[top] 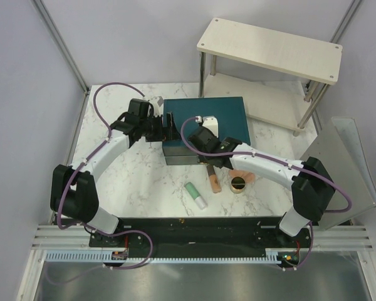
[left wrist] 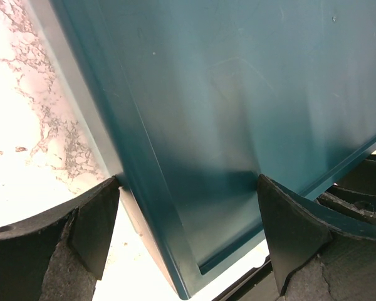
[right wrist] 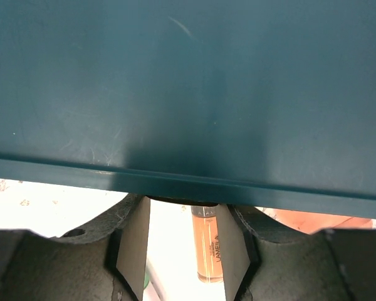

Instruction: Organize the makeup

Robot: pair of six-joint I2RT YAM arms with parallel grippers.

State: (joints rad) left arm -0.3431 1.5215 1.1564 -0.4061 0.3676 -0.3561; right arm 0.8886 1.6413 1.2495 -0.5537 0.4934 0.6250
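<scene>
The mint-green tube (top: 195, 195), the peach-tan tube (top: 213, 180), the round gold-rimmed compact (top: 238, 184) and a peach-pink pad (top: 249, 176) lie on the table in front of the teal box (top: 207, 122). My left gripper (top: 170, 128) is open, and its jaws straddle the box's left corner (left wrist: 175, 207). My right gripper (top: 208, 164) reaches down over the box's front edge. Its jaws (right wrist: 183, 204) are shut on a dark object just under the lip. The peach-tan tube (right wrist: 207, 248) shows between the fingers.
A white two-level shelf (top: 269, 47) stands at the back right. A grey panel (top: 348, 163) leans at the right edge. Marble tabletop (top: 138, 182) lies to the left of the makeup.
</scene>
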